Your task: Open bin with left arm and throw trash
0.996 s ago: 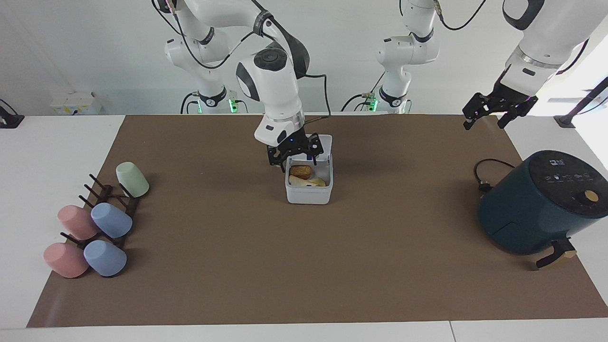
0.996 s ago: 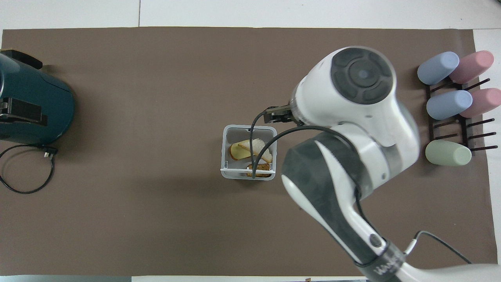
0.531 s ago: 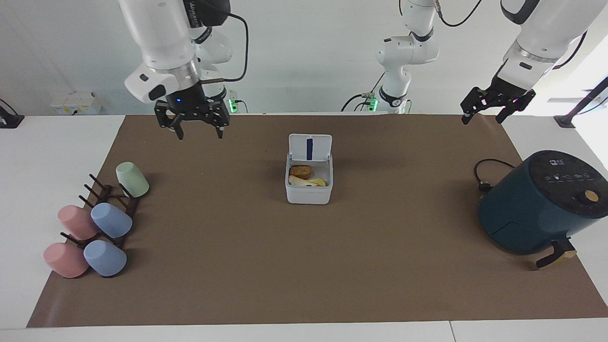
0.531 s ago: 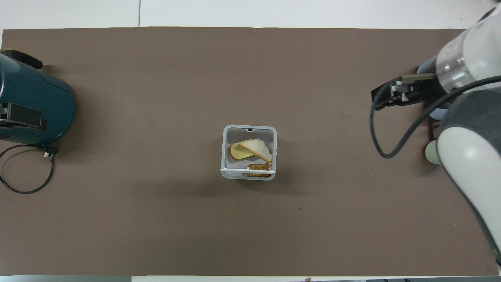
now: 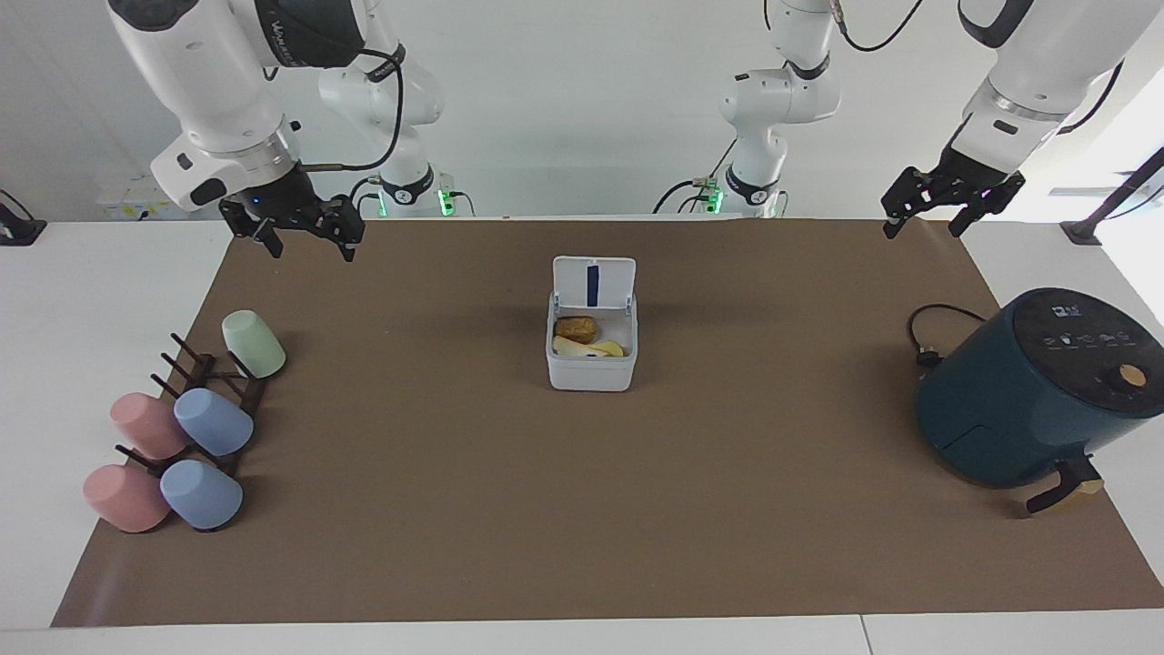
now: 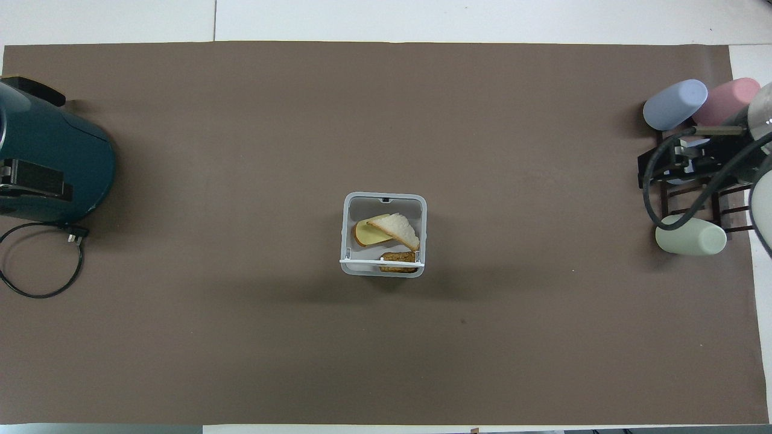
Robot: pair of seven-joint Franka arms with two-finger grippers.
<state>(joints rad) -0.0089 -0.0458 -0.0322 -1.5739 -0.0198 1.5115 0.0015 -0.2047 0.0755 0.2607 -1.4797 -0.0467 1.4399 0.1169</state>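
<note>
Cups (image 5: 186,428) sit on a rack at the right arm's end of the bench; right gripper (image 5: 307,239) hangs released above the mat corner. Mid-bench, the bin (image 5: 591,371) stands lid up, trash (image 5: 587,338) inside. Left gripper (image 5: 928,218) waits, fingers spread, near the air fryer (image 5: 1037,391)

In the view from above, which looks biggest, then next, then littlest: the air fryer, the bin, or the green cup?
1. The air fryer, though the view's edge cuts part of it off.
2. The bin.
3. The green cup, partly hidden by the arm's cable.
</note>
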